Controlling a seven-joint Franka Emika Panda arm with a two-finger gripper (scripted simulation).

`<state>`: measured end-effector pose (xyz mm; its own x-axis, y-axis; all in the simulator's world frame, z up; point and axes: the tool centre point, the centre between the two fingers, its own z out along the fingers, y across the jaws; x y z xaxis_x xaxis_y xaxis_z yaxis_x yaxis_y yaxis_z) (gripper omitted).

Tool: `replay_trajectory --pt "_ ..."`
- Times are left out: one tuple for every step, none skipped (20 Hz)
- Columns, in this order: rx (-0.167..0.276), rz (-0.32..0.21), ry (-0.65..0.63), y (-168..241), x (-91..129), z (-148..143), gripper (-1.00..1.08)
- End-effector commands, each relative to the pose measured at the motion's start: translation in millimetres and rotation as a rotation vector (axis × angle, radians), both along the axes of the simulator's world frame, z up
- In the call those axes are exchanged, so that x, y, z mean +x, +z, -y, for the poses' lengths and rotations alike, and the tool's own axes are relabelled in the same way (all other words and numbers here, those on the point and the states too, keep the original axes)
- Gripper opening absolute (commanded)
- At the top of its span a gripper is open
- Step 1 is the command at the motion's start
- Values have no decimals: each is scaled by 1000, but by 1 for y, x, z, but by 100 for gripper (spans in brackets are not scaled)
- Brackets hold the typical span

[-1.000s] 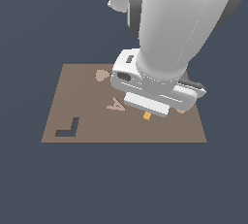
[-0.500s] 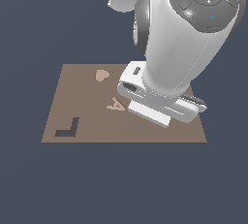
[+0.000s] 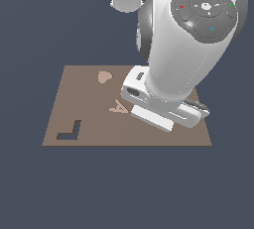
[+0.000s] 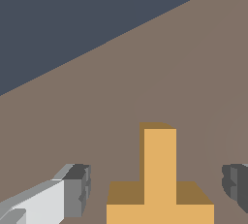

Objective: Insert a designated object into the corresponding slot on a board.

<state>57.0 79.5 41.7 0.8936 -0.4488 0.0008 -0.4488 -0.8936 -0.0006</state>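
White gripper [image 4: 157, 189] astride orange T [image 4: 160, 179]

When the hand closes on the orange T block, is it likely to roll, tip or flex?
The orange T block lies flat on the board, so it probably won't roll or tip. Its crisp straight edges suggest stiffness, not flex. The smooth faces might slip between the fingers of the open hand.

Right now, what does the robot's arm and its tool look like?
The arm is fat, round, shiny white, with a grey cap carrying tiny red, green and blue dots. The tool has a boxy white body and blocky fingers with dark grey tips.
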Motion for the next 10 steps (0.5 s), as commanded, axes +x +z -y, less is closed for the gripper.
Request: replay_trajectory --pt "0 -1 -1 -8 0 0 100" --pt "0 -1 -1 -10 0 0 100" --pt "0 -1 -1 -11 0 0 100" --pt "0 -1 -1 -12 0 0 100" --pt "0 -1 -1 -12 0 0 -100" --pt "0 -1 -1 -12 0 0 -100" --pt "0 -1 -1 -12 0 0 -100" --pt "0 -1 -1 -12 0 0 -100" --pt "0 -1 -1 -12 0 0 -100" --pt "0 -1 -1 -12 0 0 -100"
